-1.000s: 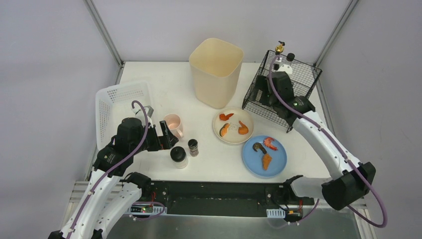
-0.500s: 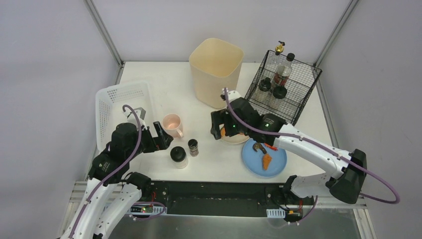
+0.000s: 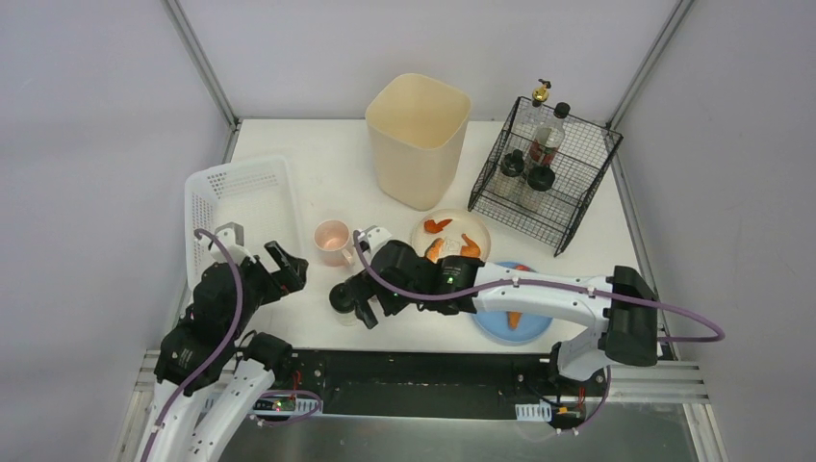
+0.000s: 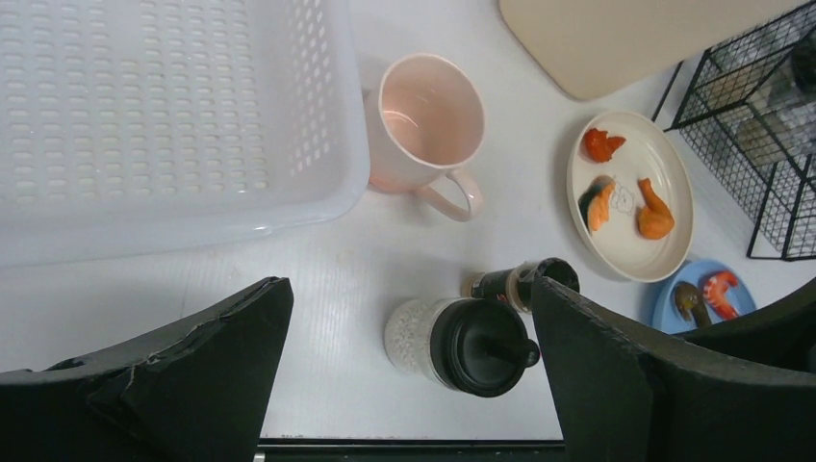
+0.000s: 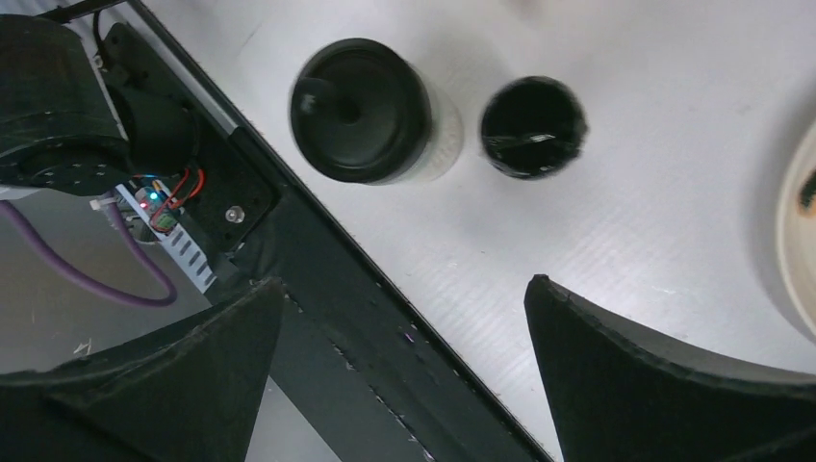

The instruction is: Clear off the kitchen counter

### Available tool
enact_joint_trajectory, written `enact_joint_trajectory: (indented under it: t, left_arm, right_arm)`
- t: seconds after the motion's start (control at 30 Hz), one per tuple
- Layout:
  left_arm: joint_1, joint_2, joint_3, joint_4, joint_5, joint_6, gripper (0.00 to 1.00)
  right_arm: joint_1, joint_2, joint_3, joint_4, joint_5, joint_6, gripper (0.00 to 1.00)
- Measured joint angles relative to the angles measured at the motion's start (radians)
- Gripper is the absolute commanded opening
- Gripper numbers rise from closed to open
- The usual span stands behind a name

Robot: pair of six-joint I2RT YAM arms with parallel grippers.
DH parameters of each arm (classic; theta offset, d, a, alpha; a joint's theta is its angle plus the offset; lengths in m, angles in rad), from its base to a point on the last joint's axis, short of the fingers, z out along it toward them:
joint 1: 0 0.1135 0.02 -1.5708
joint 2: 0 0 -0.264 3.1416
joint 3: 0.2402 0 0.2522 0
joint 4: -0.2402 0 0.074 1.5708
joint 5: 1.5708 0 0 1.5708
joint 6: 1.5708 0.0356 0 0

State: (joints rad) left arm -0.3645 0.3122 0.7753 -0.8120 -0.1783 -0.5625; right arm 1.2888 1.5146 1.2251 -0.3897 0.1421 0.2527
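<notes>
Plain pale grey walls (image 3: pixel 423 48) close three sides under soft, even light, slanting aluminium posts (image 3: pixel 202 63) marking the far corners, a brushed metal ledge (image 3: pixel 433 445) nearest.

Left arm (image 3: pixel 207 322): I read it folded close to its own base, elbow low, wrist lifted and angled toward the centre. Left end effector (image 3: pixel 290 267) is spread wide. Its two black fingers (image 4: pixel 192 375) fill the lower corners of the wrist view, well apart.

Right arm (image 3: pixel 539 289): stretched low from its base at far right, forearm running leftward across the front, wrist turned down. Right end effector (image 3: pixel 354 305) sits near the left one, just to its right, camera looking down at a slant. Its fingers (image 5: pixel 635 385) gape wide too, tips well apart.
</notes>
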Motion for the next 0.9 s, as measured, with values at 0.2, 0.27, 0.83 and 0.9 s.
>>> enact_joint_trajectory:
  t: [0.2,0.27,0.83,0.9]
  left_arm:
    - [0.000,-0.094,0.000,-0.009,-0.082,-0.026,1.00]
    - [0.000,-0.114,0.000,-0.011,-0.097,-0.029,1.00]
    - [0.000,-0.123,0.000,-0.018,-0.121,-0.033,1.00]
    - [0.000,-0.124,0.000,-0.018,-0.121,-0.033,1.00]
  right_arm:
    - [0.063,0.080,0.083,0.010,0.009,0.027,0.99]
    - [0.068,0.103,0.100,0.018,0.011,0.046,0.99]
    - [0.081,0.315,0.256,0.017,0.109,0.101,0.99]
    - [0.081,0.332,0.269,0.011,0.124,0.103,0.99]
